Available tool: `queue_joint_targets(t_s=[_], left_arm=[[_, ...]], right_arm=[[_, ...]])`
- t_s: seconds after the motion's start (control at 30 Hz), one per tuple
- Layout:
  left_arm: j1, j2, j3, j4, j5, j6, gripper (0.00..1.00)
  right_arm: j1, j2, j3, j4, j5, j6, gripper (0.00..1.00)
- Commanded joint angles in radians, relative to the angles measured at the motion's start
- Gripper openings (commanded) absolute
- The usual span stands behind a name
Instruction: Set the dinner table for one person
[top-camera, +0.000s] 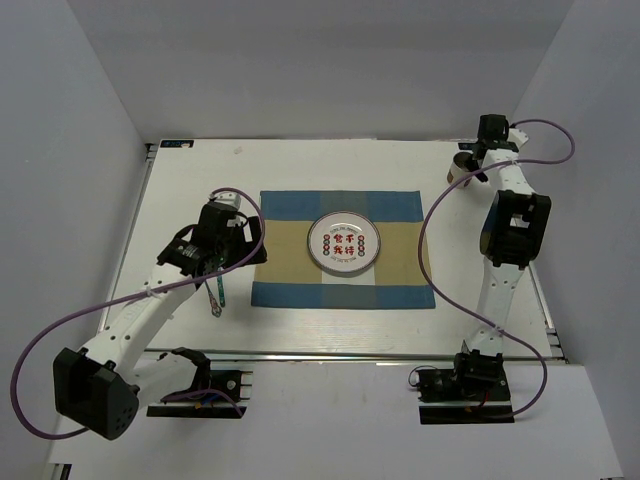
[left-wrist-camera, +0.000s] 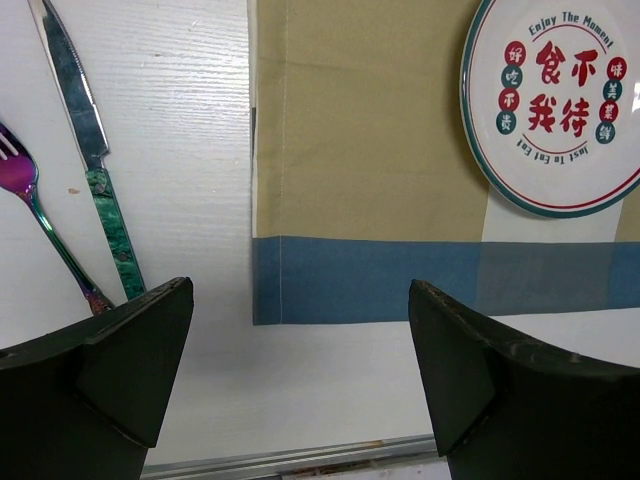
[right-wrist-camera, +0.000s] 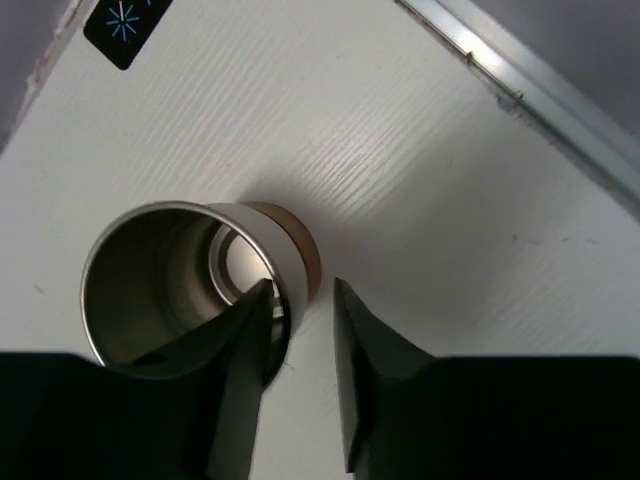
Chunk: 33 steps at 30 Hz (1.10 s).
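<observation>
The right gripper (right-wrist-camera: 300, 290) straddles the wall of a round steel cup (right-wrist-camera: 150, 270), one finger inside and one outside; whether it pinches I cannot tell. The cup stands on the flat white dinner table (top-camera: 330, 325), beyond the far right corner of the blue-and-tan checked cloth placemat (left-wrist-camera: 350, 150). The left gripper (left-wrist-camera: 300, 290) hangs over the placemat's left edge, jaws spread wide.

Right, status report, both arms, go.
Left gripper open above dinner table. Right gripper astride metal cup wall, not clamped. Plate on placemat, knife and fork beside it. Nothing blocking cup.
</observation>
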Motion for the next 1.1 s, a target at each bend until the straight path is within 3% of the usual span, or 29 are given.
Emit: queue_joint_targets(t_s=[0.0,0.03,0.07,0.1,0.33,0.5,0.67,0.87,1.07], left_arm=[[0.005,0.004,0.01,-0.005,0.0,0.012,0.98],[0.005,0.002,0.011,-0.005,0.001,0.013,0.98],[0.005,0.002,0.011,-0.007,0.0,0.013,0.98],[0.005,-0.001,0.01,-0.005,0.0,0.013,0.98],[0.005,-0.007,0.011,-0.005,0.001,0.015,0.98],[0.005,-0.01,0.01,-0.008,-0.002,0.013,0.98],[0.005,0.002,0.017,-0.023,-0.014,0.004,0.98],[0.005,-0.013,0.011,-0.022,-0.014,0.001,0.98],[0.005,-0.013,0.013,-0.026,-0.014,-0.001,0.98]], right_arm=[[-0.006,-0.02,-0.056,0.089,-0.026,0.022,0.33],[-0.003,-0.024,-0.064,0.094,-0.038,0.022,0.24],[-0.002,-0.026,-0.066,0.094,-0.037,0.023,0.03],[0.0,-0.036,-0.061,0.085,-0.023,0.017,0.0],[0.064,-0.222,-0.115,0.065,0.032,-0.116,0.0],[0.115,-0.342,-0.168,-0.003,-0.148,-0.216,0.0],[0.178,-0.426,-0.36,0.043,-0.233,-0.221,0.0],[0.244,-0.445,-0.431,0.058,-0.218,-0.219,0.0],[0.279,-0.351,-0.325,-0.001,-0.198,-0.236,0.0]])
